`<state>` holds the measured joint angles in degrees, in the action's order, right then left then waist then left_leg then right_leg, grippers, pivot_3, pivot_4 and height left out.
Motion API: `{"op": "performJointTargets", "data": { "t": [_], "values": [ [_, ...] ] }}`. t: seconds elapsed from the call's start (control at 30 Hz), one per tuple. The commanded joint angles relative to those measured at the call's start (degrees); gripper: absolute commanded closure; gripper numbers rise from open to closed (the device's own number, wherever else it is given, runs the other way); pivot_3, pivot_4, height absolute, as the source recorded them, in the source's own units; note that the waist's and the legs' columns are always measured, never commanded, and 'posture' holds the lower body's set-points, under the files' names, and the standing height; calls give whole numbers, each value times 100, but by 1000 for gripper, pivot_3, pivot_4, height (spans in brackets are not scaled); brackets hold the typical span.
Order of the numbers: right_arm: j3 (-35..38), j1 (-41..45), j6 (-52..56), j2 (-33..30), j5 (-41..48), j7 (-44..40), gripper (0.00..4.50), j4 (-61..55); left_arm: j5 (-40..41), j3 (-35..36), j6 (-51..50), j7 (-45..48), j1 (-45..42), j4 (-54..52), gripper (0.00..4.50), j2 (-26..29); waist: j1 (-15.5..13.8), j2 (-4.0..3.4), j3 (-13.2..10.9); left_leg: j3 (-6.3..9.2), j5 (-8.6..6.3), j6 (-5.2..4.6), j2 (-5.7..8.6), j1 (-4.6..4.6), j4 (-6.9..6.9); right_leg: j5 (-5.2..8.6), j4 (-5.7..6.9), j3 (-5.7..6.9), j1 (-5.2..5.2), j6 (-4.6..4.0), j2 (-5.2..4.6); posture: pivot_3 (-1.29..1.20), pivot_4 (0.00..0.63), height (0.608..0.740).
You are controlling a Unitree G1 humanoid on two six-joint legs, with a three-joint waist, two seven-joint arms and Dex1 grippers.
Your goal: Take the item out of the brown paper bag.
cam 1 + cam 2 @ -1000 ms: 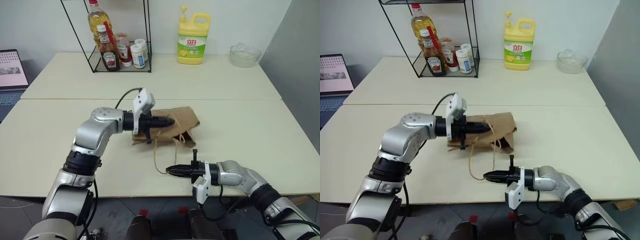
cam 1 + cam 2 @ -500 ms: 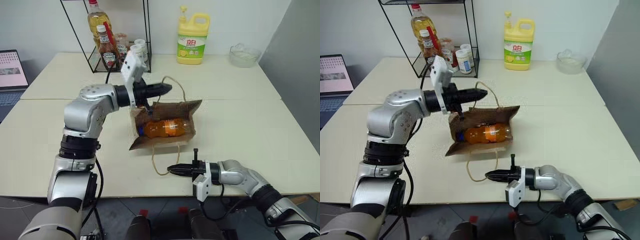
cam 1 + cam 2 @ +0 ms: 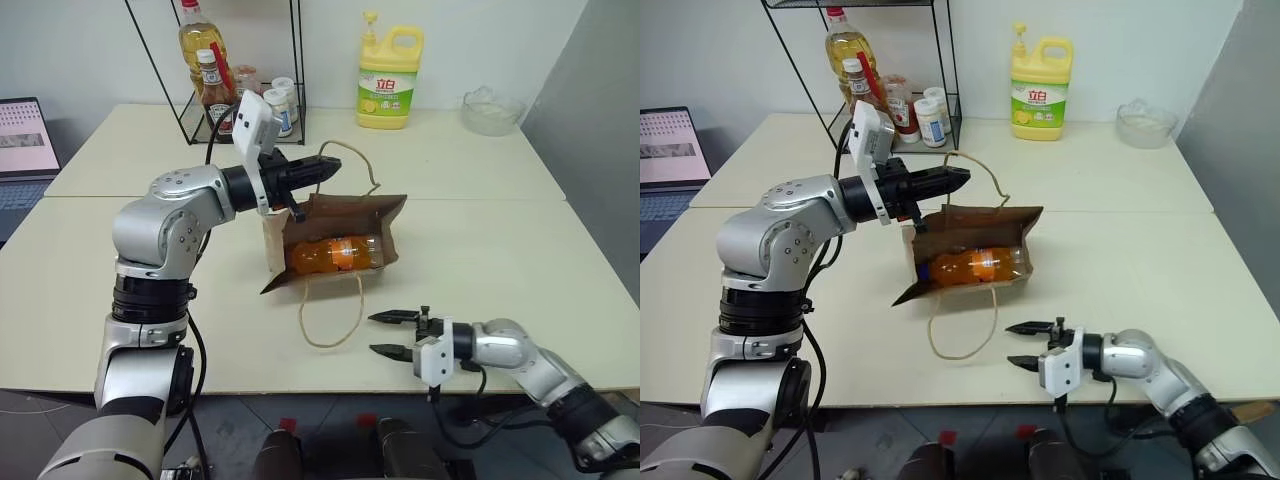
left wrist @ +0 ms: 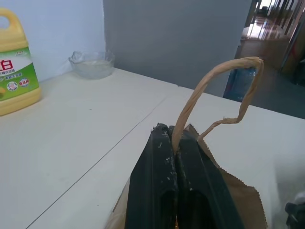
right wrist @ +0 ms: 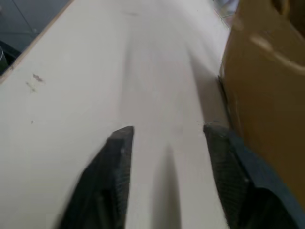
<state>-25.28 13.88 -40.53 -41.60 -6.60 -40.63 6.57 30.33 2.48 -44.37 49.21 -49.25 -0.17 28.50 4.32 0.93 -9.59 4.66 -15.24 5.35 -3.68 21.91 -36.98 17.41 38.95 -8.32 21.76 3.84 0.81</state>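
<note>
The table (image 3: 480, 240) is wide and cream. On it the bag (image 3: 345, 215), brown kraft paper, stands upright with its mouth gaping upward, one cord handle sticking out above the tabletop. Inside lies the bottle (image 3: 335, 252), clear plastic full of orange drink (its label too small to read). The left gripper (image 3: 325, 165) has its fingers clamped on the bag's upper handle, lifting it. The right gripper (image 3: 390, 334), near the table's front edge, has its fingers apart, holding nothing. At the back, a yellow jug (image 3: 389, 64) carries red Chinese characters on a green label.
</note>
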Motion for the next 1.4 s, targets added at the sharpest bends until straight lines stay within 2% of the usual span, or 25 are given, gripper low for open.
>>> {"op": "performJointTargets", "data": {
  "t": [0.03, 0.1, 0.3, 0.33, 0.43, 0.57, 0.73, 0.77, 1.0, 1.17, 1.4],
  "values": [
    [618, -342, 515, -382, 691, -170, 661, -909, 138, 128, 38, -26, 8, -275, 4500, 38, -13, 1, -2, 0, 0, 0, 0, 1, 1, 2, 0, -1, 0, 1, 0, 0, 150, 740],
    [1032, -488, 813, -542, 873, -109, 41, -1209, 162, 143, 41, -12, 25, -273, 4500, 49, -33, 2, -4, 0, 0, 0, 1, 2, 0, 3, 0, -1, 0, 1, 0, 0, 150, 740],
    [1869, -18, 2496, -528, 1669, -131, 41, -1748, 201, 177, 66, 13, -22, -212, 4500, 78, -23, 4, -6, -1, 0, 0, 0, 0, 0, 5, 0, -4, 2, 4, 2, 0, 150, 740],
    [1899, 106, 2824, -454, 1839, -160, 204, -1856, 207, 179, 69, 15, -44, -191, 4500, 84, -31, 4, -6, -1, 0, 0, 0, 0, 0, 5, 0, -4, 1, 4, 2, 0, 150, 740],
    [1851, 411, 3902, -179, 2387, -157, 935, -2396, 210, 171, 94, 34, -74, -149, 4500, 106, -50, 6, -8, 1, 0, 0, 0, 1, 2, 6, 0, -1, 2, 2, 2, 0, 150, 740],
    [1734, 1046, 5782, 456, 3534, 129, 2487, -3085, 177, 161, 148, 78, -147, -48, 4500, 146, -54, 4, -12, 3, 0, 1, -1, 8, 3, 7, 1, 1, 10, -1, 2, 0, 150, 740],
    [1632, 1647, 6982, 1347, 4178, 412, 4329, -2999, 146, 146, 237, 87, -239, 89, 4500, 140, -86, 4, -13, 6, 0, 0, -1, 15, 3, 8, 1, 5, 17, -1, 2, 0, 150, 740],
    [1605, 1728, 7110, 1448, 4231, 390, 4464, -2964, 140, 133, 254, 86, -250, 109, 4500, 132, -91, 4, -13, 6, 0, 0, -1, 21, 3, 8, 1, 5, 23, -1, 2, 0, 150, 740],
    [1249, 2013, 7338, 2259, 4135, 76, 4464, -2078, 155, 124, 304, 81, -210, 77, 4500, 126, -89, 2, -15, 12, 4, 8, -2, 57, 1, 7, 4, 15, 55, -1, 1, 0, 150, 740],
    [1206, 2351, 7035, 2682, 3740, -5, 4464, -1149, 162, 124, 345, 80, -200, 83, 4500, 107, -85, 0, -16, 12, 4, 7, -3, 58, 2, 7, 5, 17, 56, -1, 1, 0, 150, 740],
    [1109, 2689, 6934, 2921, 3056, 108, 4464, -421, 170, 107, 403, 22, -138, 45, 4500, 0, -57, -3, -17, 17, 7, 12, -3, 61, 3, 7, 5, 25, 58, -1, 0, 0, 150, 740]
  ]
}}
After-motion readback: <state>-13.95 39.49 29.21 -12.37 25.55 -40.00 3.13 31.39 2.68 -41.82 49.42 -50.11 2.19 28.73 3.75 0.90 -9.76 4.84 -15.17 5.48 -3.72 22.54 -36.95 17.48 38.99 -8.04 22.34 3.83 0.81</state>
